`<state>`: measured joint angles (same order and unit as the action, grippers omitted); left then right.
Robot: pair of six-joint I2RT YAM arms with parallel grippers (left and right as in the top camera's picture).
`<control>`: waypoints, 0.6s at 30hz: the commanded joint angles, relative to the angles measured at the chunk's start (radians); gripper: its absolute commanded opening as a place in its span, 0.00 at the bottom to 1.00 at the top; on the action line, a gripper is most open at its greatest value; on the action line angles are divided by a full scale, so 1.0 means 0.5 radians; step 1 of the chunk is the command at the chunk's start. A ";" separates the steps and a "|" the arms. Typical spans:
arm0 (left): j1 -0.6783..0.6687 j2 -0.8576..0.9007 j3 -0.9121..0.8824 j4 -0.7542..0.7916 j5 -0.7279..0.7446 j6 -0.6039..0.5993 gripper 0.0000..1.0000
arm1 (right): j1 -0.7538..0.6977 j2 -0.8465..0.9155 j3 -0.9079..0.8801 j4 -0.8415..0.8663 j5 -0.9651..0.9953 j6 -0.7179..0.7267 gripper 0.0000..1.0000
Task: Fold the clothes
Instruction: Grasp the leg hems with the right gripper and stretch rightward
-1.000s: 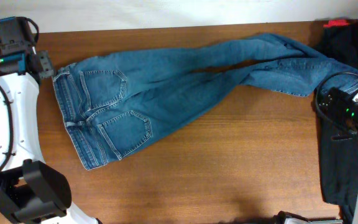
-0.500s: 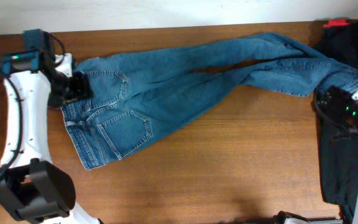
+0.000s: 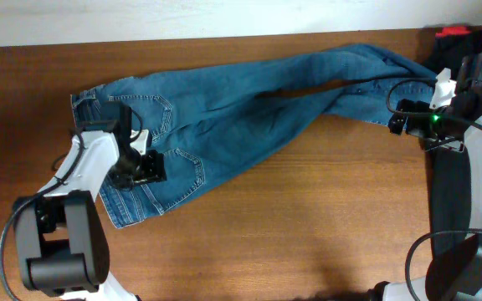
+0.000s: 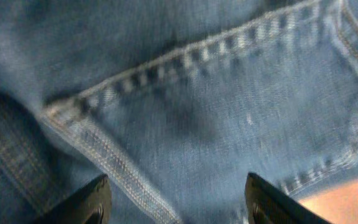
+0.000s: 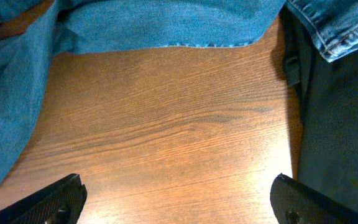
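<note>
The blue denim jeans (image 3: 249,109) lie flat across the wooden table, with the waistband at the left, the back pockets facing up and the legs running right. My left gripper (image 3: 147,167) is open, low over the lower back pocket. In the left wrist view the pocket seam stitching (image 4: 110,158) lies between its spread fingers (image 4: 92,202). My right gripper (image 3: 398,117) is open and empty beside the leg ends. In the right wrist view it hovers over bare wood (image 5: 179,143), with a denim edge (image 5: 166,28) just beyond.
A black garment (image 3: 458,192) lies along the right table edge, also in the right wrist view (image 5: 340,124). A small red item (image 3: 453,32) sits at the back right corner. Bare wood (image 3: 308,217) shows in front of the jeans.
My left gripper has moved from the table's far-left corner onto the jeans' back pockets. My right gripper has moved down and left to the leg ends.
</note>
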<state>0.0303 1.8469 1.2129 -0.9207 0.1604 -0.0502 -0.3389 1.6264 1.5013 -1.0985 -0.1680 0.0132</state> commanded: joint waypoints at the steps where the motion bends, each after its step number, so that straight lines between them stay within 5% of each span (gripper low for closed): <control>1: 0.005 0.009 -0.261 0.338 0.139 -0.004 0.68 | -0.003 -0.016 0.014 -0.009 -0.031 -0.027 1.00; 4: 0.018 0.009 -0.416 0.436 0.040 -0.005 0.68 | -0.004 -0.017 0.014 -0.021 -0.031 -0.027 1.00; 7: 0.213 0.009 -0.464 0.391 -0.392 -0.142 0.68 | -0.004 -0.017 0.014 -0.024 -0.031 -0.027 1.00; 18: 1.077 0.009 -0.452 0.730 -0.027 -0.122 0.77 | -0.004 -0.017 0.014 0.001 -0.016 -0.025 1.00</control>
<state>0.4702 1.8027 1.0252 -0.5591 0.1684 -0.1101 -0.3389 1.6264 1.5013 -1.1057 -0.1753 0.0032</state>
